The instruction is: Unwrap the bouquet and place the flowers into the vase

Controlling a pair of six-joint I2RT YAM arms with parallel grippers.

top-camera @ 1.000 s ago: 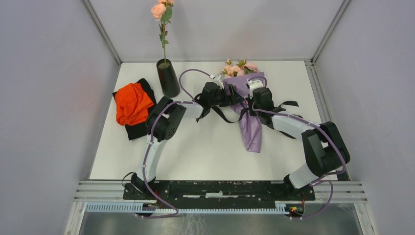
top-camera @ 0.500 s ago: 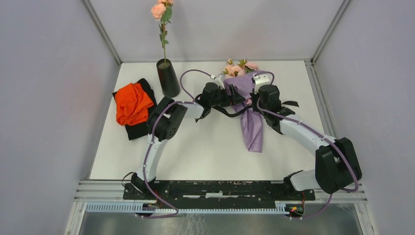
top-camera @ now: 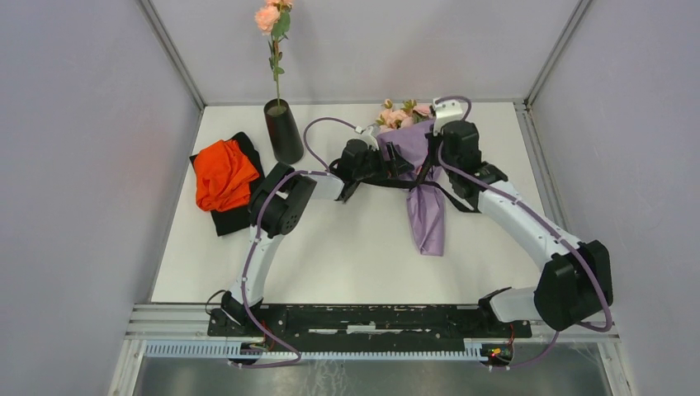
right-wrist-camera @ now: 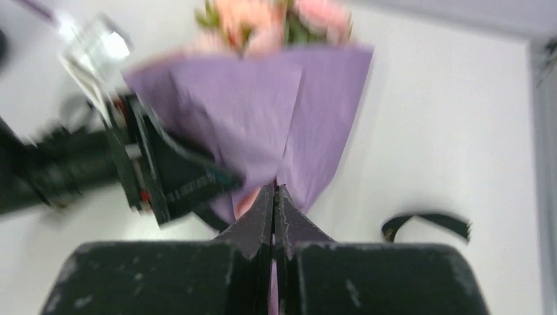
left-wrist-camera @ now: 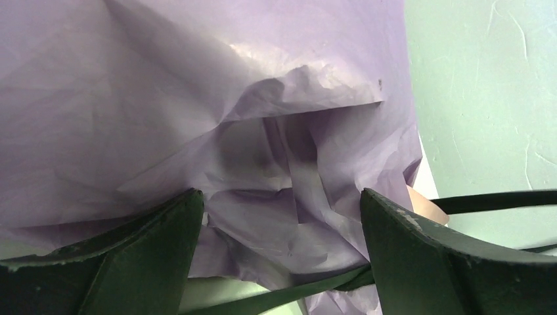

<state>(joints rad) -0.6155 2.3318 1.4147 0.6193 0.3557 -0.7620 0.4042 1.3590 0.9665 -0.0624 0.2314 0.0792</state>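
Left arm (top-camera: 262, 247): rises from its base at the near edge and bends at an elbow beside the black cloth (top-camera: 231, 219). The forearm runs right, low over the bench (top-camera: 347, 264), to the bouquet's left side.
Left gripper (left-wrist-camera: 281, 197): fingers (left-wrist-camera: 131, 262) spread wide, with a crumpled fold of lilac paper in the gap between them, not clamped.
Right arm (top-camera: 520, 219): stretched long, elbow out near the right edge, forearm slanting up and left to the bouquet's upper right side.
Right gripper (right-wrist-camera: 274, 190): fingers pressed together, tips aimed at the paper where its two flaps meet. Whether anything thin is pinched there cannot be told; the wrist view is blurred.
Bouquet (top-camera: 423, 202): lying on the bench between the two grippers, wrapped in its paper, narrow end toward the arms.
Flowers (top-camera: 404, 115): poking from the wrap's far end.
Ribbon (top-camera: 396, 184): a black strip running across the wrap.
Vase (top-camera: 283, 132): upright at the far left, one rose (top-camera: 268, 16) standing in it.
Orange-red cloth (top-camera: 223, 173): on the black cloth, left of the vase.
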